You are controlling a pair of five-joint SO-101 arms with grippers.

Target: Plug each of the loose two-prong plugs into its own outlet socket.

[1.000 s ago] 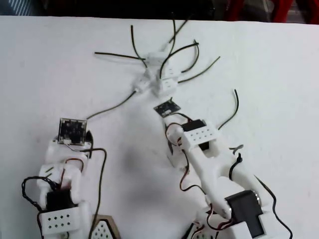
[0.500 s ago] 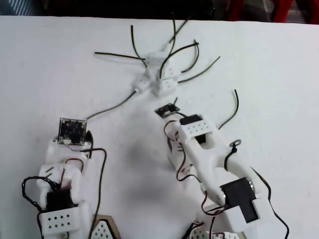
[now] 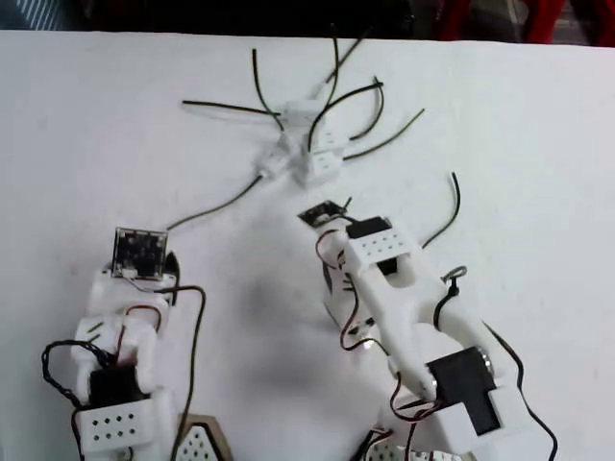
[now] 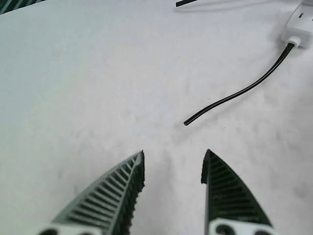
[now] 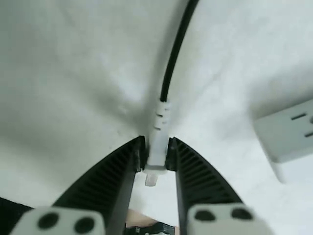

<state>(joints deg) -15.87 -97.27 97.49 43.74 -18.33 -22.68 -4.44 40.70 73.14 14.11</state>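
While the left end effector (image 4: 173, 159) gapes, holding nothing, at the high view's lower left, the right end effector (image 5: 156, 147) at centre clamps a white plug (image 5: 159, 120). An outlet socket (image 5: 288, 134) lies near it, apart, amid open worktop (image 3: 538, 115).

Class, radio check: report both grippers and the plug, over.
Left gripper open, empty. Right gripper shut on white plug, cord trailing away. Outlet close by, nothing between.

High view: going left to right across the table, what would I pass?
First the left arm → long black cable → cluster of white outlets → short curved black cable.
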